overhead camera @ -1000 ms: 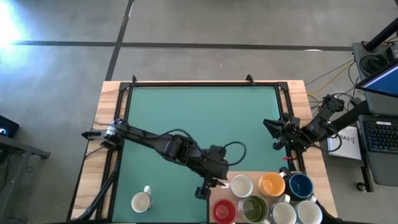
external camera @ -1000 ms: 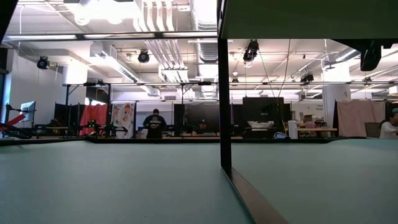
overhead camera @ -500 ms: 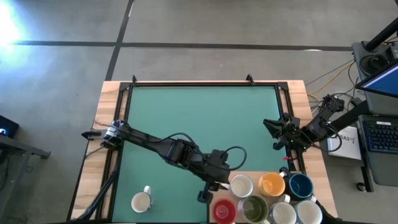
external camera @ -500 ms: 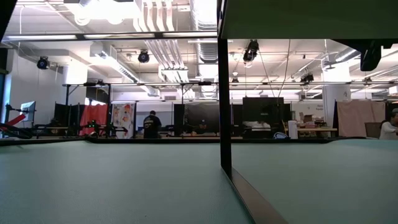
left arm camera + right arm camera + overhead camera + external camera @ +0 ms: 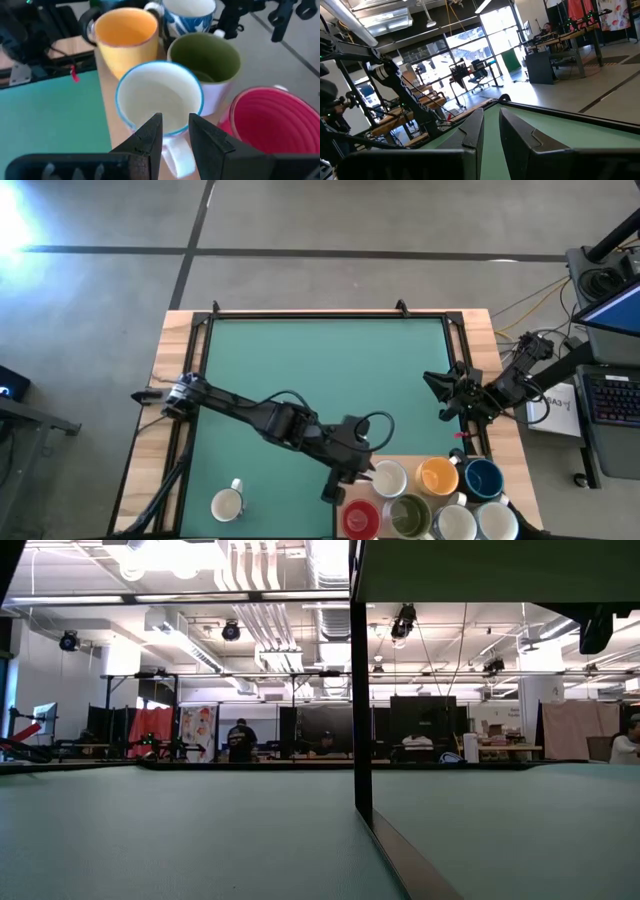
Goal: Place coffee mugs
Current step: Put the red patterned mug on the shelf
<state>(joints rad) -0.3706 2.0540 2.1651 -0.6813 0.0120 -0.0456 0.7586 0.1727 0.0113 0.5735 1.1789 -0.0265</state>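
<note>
Seven mugs stand upright in a cluster on a wooden board [image 5: 400,462] at the table's near right corner: a white one with a blue rim [image 5: 388,477], orange [image 5: 437,476], dark blue [image 5: 482,478], red [image 5: 360,519], olive-inside [image 5: 409,513] and two more white [image 5: 455,523]. Another white mug [image 5: 227,503] stands alone on the green mat near the near edge. My left gripper [image 5: 347,478] [image 5: 175,131] is at the blue-rimmed white mug [image 5: 160,97], part open at its handle. My right gripper [image 5: 440,394] [image 5: 491,117] waits shut at the table's right edge. My left gripper has its two part-open fingers at the handle [image 5: 176,152] of the blue-rimmed white mug, coming slanting down from the table's left. The mug stands upright on the wooden board, among the other mugs.
Orange [image 5: 127,32], olive-inside [image 5: 205,62] and red [image 5: 270,120] mugs crowd close around the blue-rimmed white one. A black frame [image 5: 330,315] borders the green mat [image 5: 320,360]. In the low view a dark upright post [image 5: 360,710] stands mid-table. A person shows far off in the room.
My left gripper has edged a little toward the table's right, closer to the blue-rimmed white mug. The mugs and my right arm have kept still.
</note>
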